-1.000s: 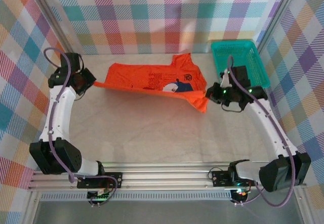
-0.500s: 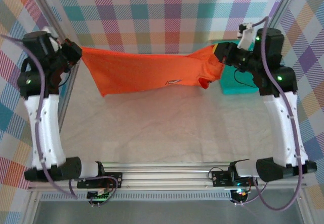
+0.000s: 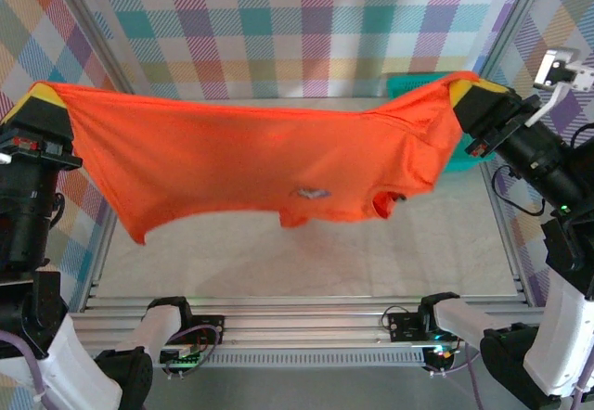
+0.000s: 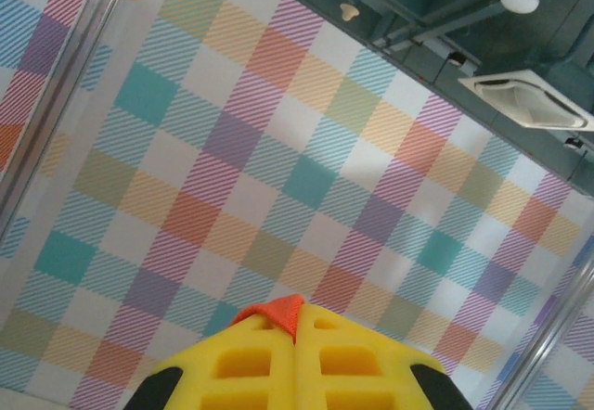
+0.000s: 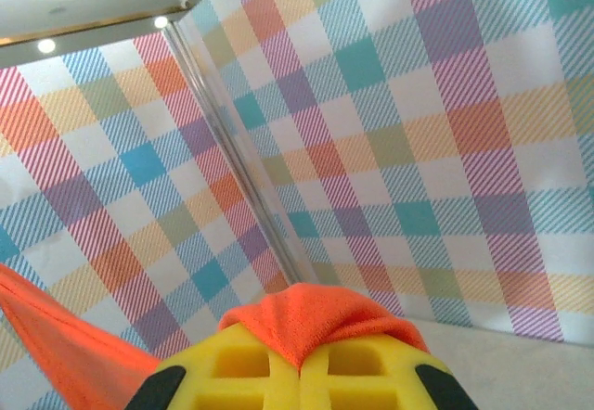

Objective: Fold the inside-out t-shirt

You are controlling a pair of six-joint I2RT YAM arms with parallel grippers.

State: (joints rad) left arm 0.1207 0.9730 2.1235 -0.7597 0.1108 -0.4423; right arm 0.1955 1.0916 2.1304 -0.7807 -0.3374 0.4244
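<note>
Jaws tight on t-shirt [image 3: 251,164], high, wide apart.

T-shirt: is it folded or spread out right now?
Spread, not folded: the t-shirt hangs stretched in the air between the left claw and right claw, both shut on its cloth, above the table.

Illumination was bright, even and diffuse in all views, coming from overhead. In the top view the t-shirt [image 3: 232,164] was blurred and its print smeared. A faint, soft-edged shadow lay on the table [image 3: 371,262] beneath it. The left wrist view recorded a round ceiling lamp [image 4: 519,0], lit, without glare. The right wrist view recorded two small lights [image 5: 46,45] overhead. The checked walls were rendered sharp.
</note>
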